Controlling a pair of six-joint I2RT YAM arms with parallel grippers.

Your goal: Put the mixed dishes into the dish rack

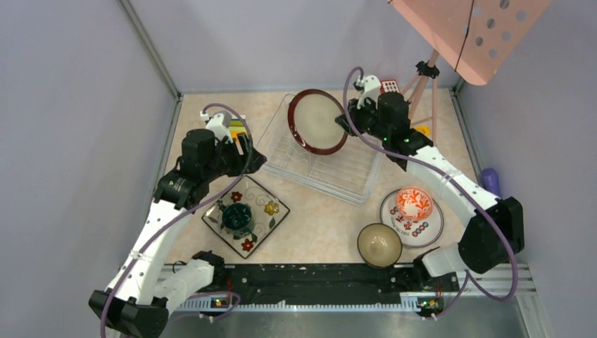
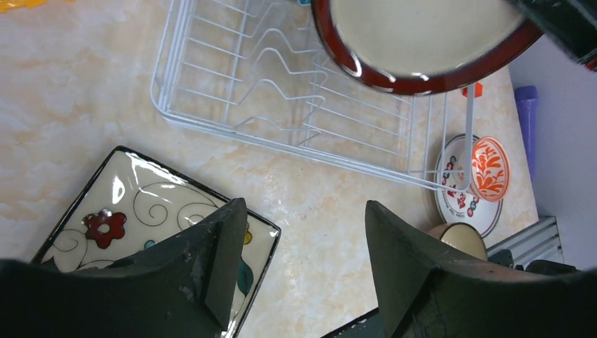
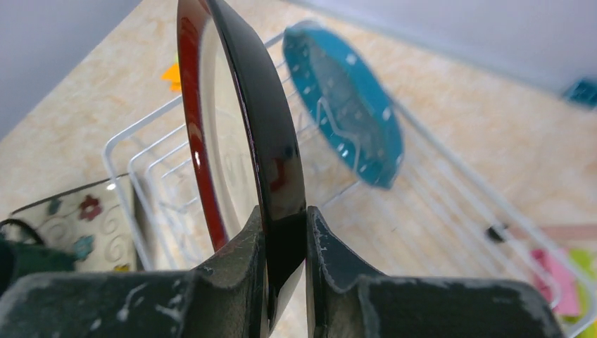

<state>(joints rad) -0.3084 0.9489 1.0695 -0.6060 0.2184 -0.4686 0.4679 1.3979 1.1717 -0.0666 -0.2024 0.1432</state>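
Right hand [image 3: 285,218] pinches brown-rimmed cream plate [image 1: 317,121] above dish rack [image 1: 332,176].

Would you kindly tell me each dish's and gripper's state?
Brown-rimmed cream plate: gripped on edge over the dish rack.
Blue polka-dot plate: standing in the rack.
Teal mug: upright on square floral plate.
Red-white bowl: on white red-marked plate.
Tan bowl: upright on table.
Left gripper: open.
Right gripper: jaws shut on that plate.

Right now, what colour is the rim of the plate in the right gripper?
The plate has a dark red-brown rim; left wrist view shows it best.
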